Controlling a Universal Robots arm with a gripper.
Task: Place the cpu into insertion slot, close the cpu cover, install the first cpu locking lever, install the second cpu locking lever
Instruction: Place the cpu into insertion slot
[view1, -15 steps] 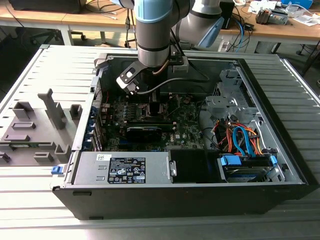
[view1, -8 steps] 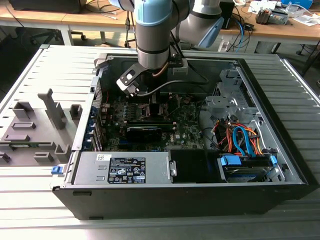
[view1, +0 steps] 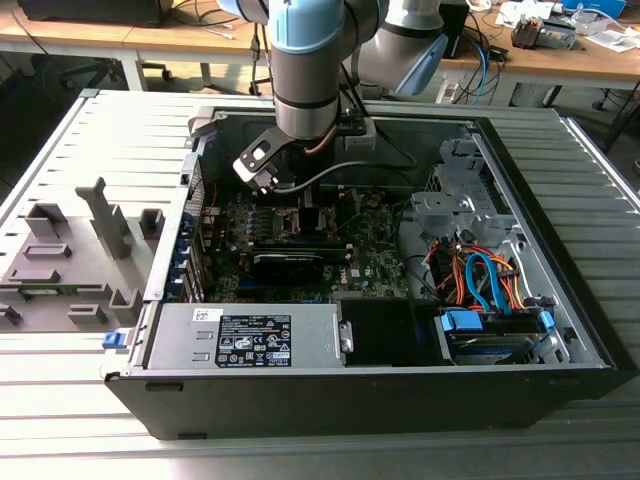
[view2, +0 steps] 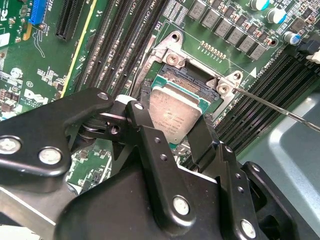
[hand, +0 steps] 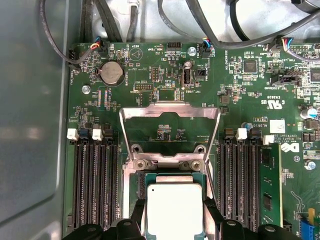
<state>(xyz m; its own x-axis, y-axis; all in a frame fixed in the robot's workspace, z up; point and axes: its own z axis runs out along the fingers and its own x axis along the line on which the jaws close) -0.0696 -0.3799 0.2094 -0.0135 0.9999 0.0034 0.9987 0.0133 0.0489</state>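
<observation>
Silvery cpu (view2: 175, 114) sits between the two black fingers (view2: 145, 135) of the gripper (view2: 172, 125). The jaws are clenched on the cpu, one finger on each side of it. The cpu is right over the slot (view2: 187, 80), and part of it covers the slot. A strip of the slot with tiny gold dots peeks out past one edge of the cpu. The cpu is not yet all the way down in the slot.

In the first wrist view the cpu (hand: 175, 207) is at the middle of the green board (hand: 160, 35), with the gripper (hand: 175, 216) around it. The metal cover (hand: 170, 111) is flipped open and stands tilted up from the board, just past the slot (hand: 141, 182). Long black slots (hand: 95, 185) run along both sides.

A thin metal lever (view2: 270, 103) sticks out from one corner of the slot, free and not hooked down.

In the exterior view the arm (view1: 305, 70) reaches down into the open computer case (view1: 560, 330), near its far wall. The case lies on a grey bench (view1: 80, 400).
</observation>
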